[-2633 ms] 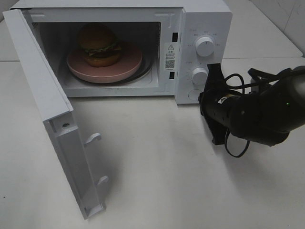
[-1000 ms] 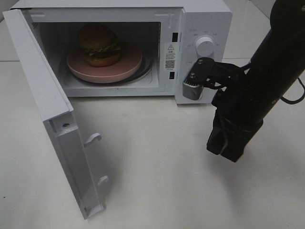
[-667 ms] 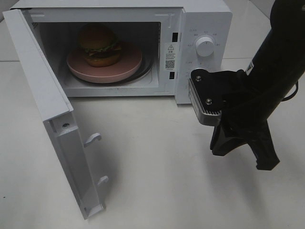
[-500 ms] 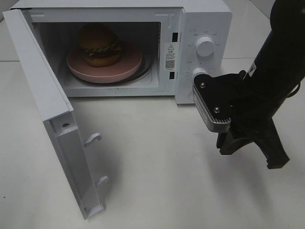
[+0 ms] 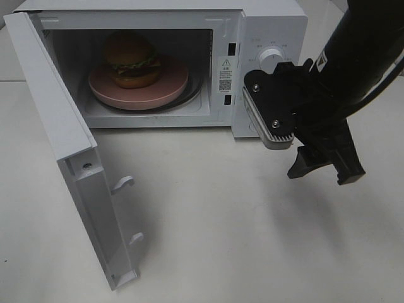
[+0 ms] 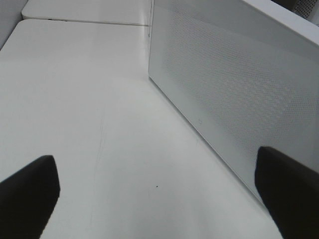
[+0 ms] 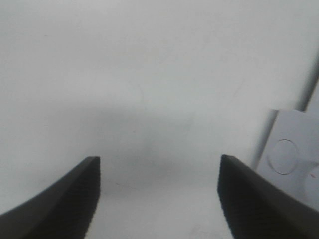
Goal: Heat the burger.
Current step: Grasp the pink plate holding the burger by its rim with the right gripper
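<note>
The burger [image 5: 130,59], with a golden-brown bun, lettuce and dark patty, sits on a round pink plate [image 5: 173,83] inside the white microwave [image 5: 271,25]. The microwave door [image 5: 60,132] is swung wide open to the left. My right gripper [image 5: 325,167] is open and empty, hanging over the table in front of the control panel. In the right wrist view the right gripper [image 7: 159,164] shows only white table between its fingers. My left gripper [image 6: 154,169] is open and empty in the left wrist view, next to a white perforated panel [image 6: 234,99]. It is out of the exterior view.
The upper knob [image 5: 271,58] shows on the control panel; the lower knob is hidden behind my right wrist. Two door latch hooks [image 5: 123,183] stick out from the open door's edge. A pale grey corner piece [image 7: 291,164] shows in the right wrist view.
My right arm swung up from low by the lower knob. Its gripper opened and now hangs a little higher in front of the control panel. The burger, plate and door have not moved.
</note>
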